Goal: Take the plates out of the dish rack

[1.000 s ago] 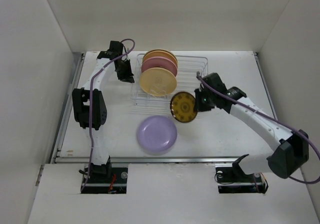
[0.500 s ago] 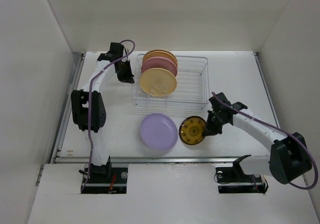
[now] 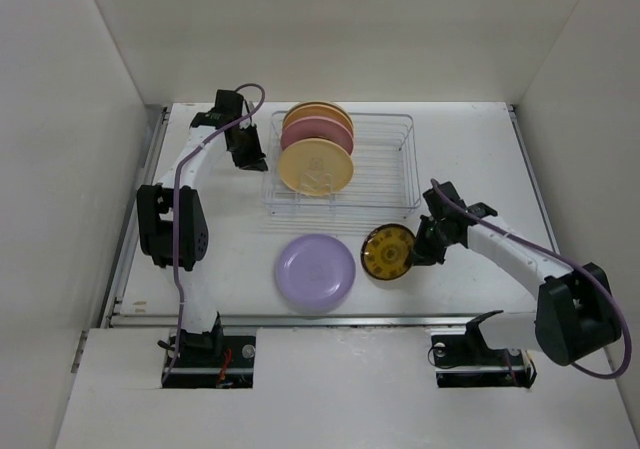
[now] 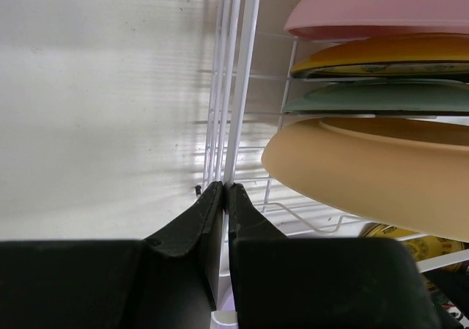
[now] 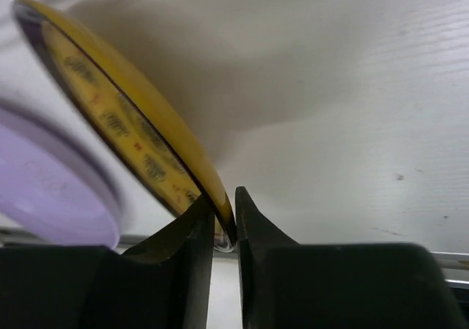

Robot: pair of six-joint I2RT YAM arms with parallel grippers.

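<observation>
The wire dish rack (image 3: pixel 385 159) stands at the back of the table with several plates upright in its left slots: a cream one (image 3: pixel 316 166) in front, pink (image 3: pixel 318 134) and orange-yellow behind; the left wrist view also shows a teal one (image 4: pixel 381 98). My left gripper (image 3: pixel 252 157) is shut on the dish rack's left rim wire (image 4: pixel 236 124). My right gripper (image 3: pixel 415 251) is shut on the rim of the small ornate yellow-brown plate (image 3: pixel 389 252), holding it tilted just over the table, right of the lilac plate (image 3: pixel 315 272). It also shows in the right wrist view (image 5: pixel 124 127).
White walls enclose the table on the left, back and right. A metal rail (image 3: pixel 330 319) runs along the near edge in front of the arm bases.
My right gripper carried the yellow-brown plate from beside the rack's front down to the table, right of the lilac plate. The left gripper stayed on the rack.
</observation>
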